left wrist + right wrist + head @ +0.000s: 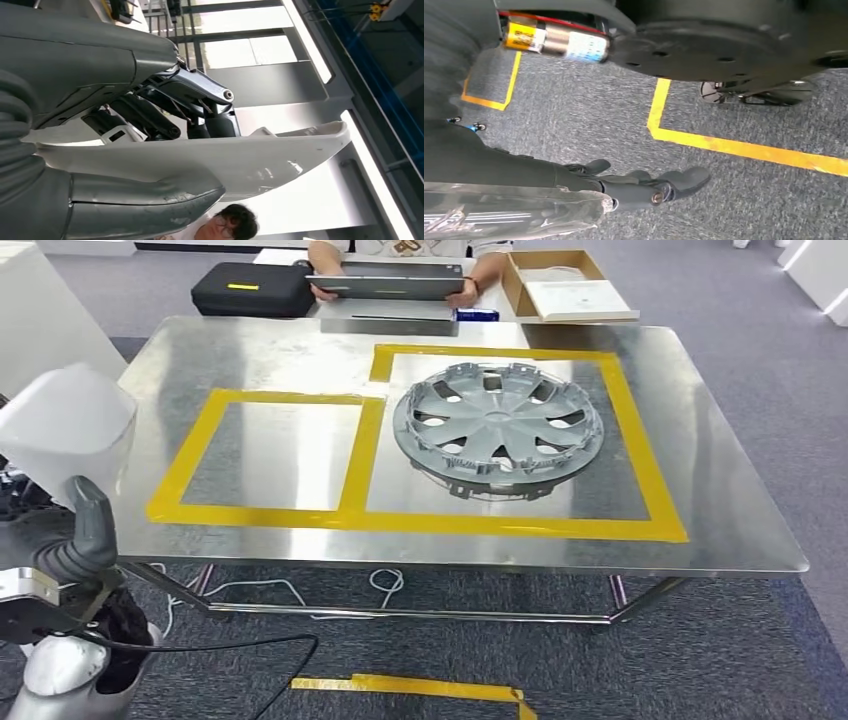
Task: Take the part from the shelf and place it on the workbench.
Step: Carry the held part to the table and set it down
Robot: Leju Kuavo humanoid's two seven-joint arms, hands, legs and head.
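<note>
— Left hand (pixel 85 540)?
— Clamped on a white part (pixel 65 430), thick grey thumb (pixel 145 205) on one face, dark fingers (pixel 165 107) on the other. Smooth, glossy plastic with a curved edge tapering to a rounded tip, held up beside the near left corner of the workbench (pixel 730 510), off the surface.
— And the right hand (pixel 649 187)?
— Hanging low over grey carpet (pixel 589 115) crossed by yellow tape lines (pixel 744 147). Dark fingers stretched out and slightly apart, gripping nothing.
— On the workbench?
— Brushed, reflective sheet metal with rounded corners on thin tube legs. Two rectangles marked in yellow tape (pixel 360 455). In the larger right one, a round silver wheel cover (pixel 497 427), spoked with cut-out openings, lying flat. Smaller left rectangle bare.
— Beyond the far edge?
— A person's hands (pixel 466 292) on a grey laptop (pixel 385 284), a black zip bag (pixel 250 288) left of it, an open cardboard box (pixel 565 285) on the right.
</note>
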